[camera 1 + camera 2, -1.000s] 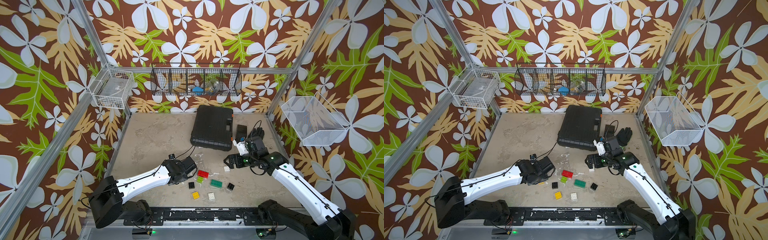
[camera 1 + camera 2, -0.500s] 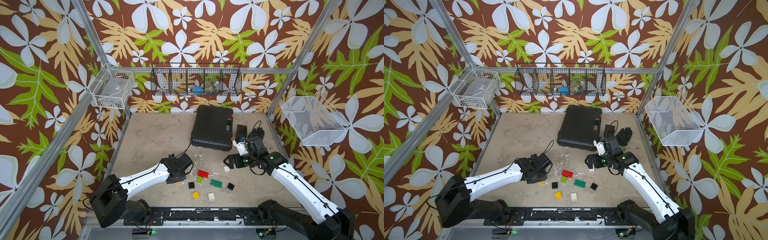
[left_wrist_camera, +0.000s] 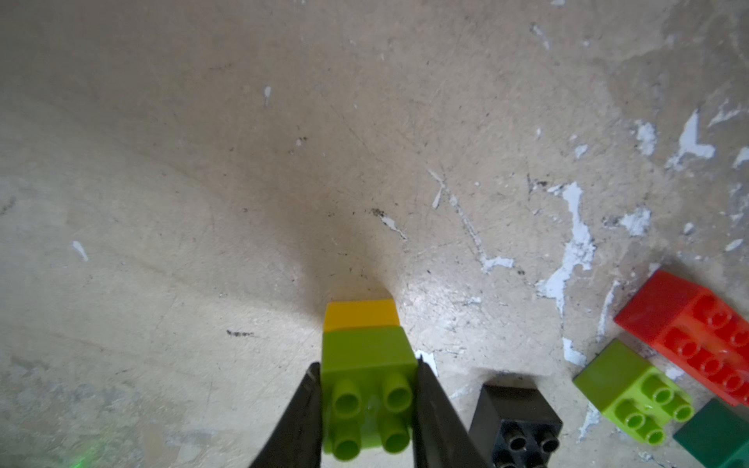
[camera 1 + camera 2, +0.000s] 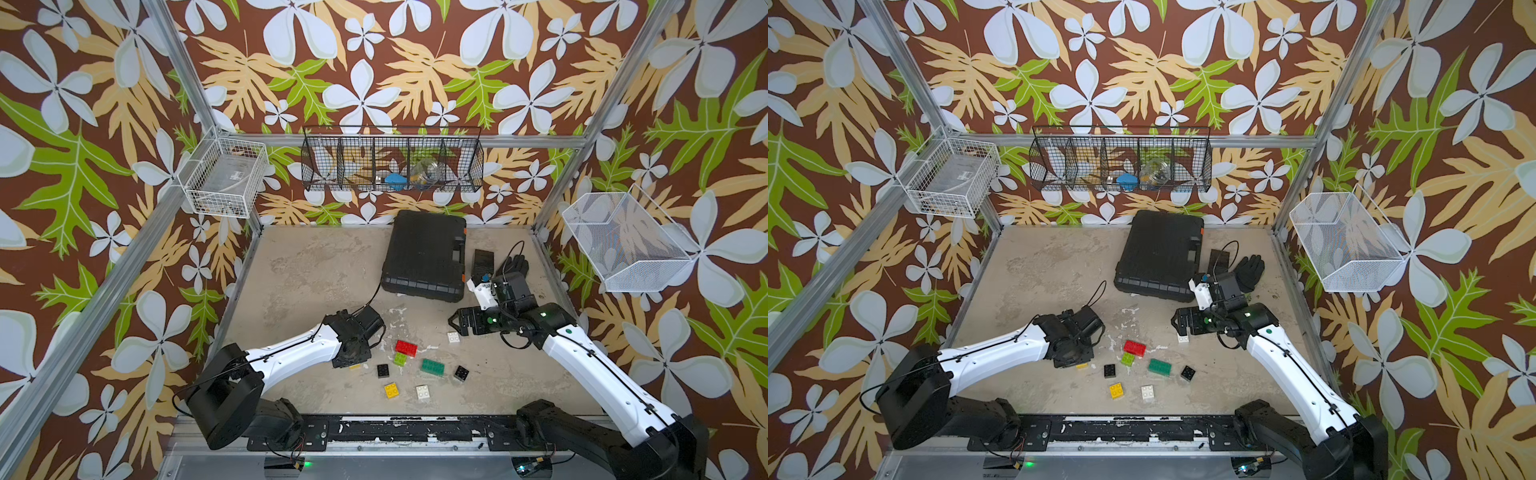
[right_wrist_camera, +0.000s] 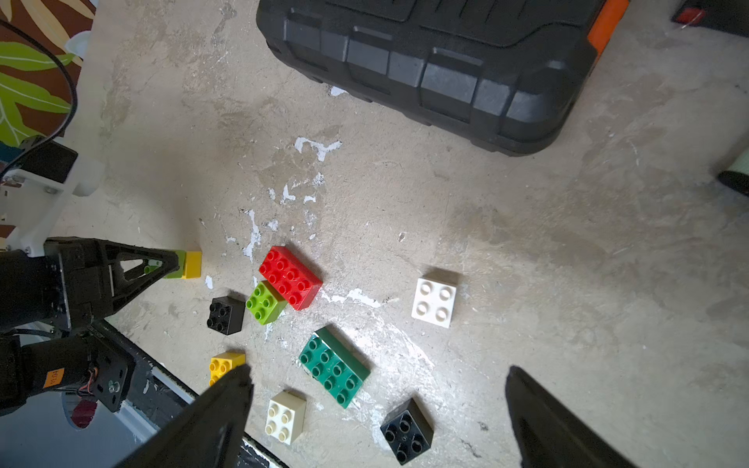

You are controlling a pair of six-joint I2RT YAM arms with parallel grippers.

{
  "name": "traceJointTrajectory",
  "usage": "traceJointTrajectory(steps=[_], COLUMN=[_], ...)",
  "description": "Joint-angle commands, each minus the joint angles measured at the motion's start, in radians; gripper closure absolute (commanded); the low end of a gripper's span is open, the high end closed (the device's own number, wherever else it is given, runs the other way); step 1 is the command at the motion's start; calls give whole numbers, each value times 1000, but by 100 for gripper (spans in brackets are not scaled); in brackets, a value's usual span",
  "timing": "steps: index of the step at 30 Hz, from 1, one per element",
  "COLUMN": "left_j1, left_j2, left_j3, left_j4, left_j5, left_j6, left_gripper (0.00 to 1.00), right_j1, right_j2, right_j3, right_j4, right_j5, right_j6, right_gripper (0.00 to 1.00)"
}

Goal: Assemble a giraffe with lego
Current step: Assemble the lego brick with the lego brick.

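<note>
lime plastic is clenched in the left tool (image 3: 367, 363): its jaws pinch the held lime brick (image 3: 367, 405) by two sides, studs towards the wrist camera, with a joined yellow brick (image 3: 360, 314) under it. since a second ago the left arm has swung away from the red brick (image 4: 406, 347) towards the left and tipped downward. the pair now points at bare desk (image 3: 202, 162), yellow end lowest; we cannot tell whether it touches. we judge that the giraffe's first joint is made and has been carried clear of the pile, with every other piece yet to be added.

moving rightward in a top view, the loose lego lies near that tool:
- a black brick (image 4: 382, 370)
- a loose yellow brick (image 4: 391, 390)
- a loose lime brick (image 4: 400, 358), touching the red one
- a cream brick (image 4: 422, 392)
- the dark green brick (image 4: 432, 366)
- a white brick
- a second black brick (image 4: 461, 372), farthest right

just beside that white brick hangs the right tool (image 5: 377, 370), unmoved, its jaws spread wide and grasping nothing.
</note>
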Motion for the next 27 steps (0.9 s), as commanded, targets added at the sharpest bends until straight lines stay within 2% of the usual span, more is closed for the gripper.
traceJointTrajectory(steps=[1,9,20,27], left_j1=[3,4,4,3], left_j2=[-8,-21,-123,-133], left_j3=[-15,-66,-139,-173], left_j4=[16,40,36,50], left_j5=[16,30,2,19], left_j6=[-19,-44,-162,-173], left_gripper=[89,88,88,88], right_j1=[-2,-7,-8,-9], right_j2=[3,3,10,9], right_j3=[2,0,5,0], right_j4=[13,13,7,9], right_j5=[-3,-4,-1,-4], right_j6=[-14,-14,-14,-14], right_gripper=[0,0,0,0])
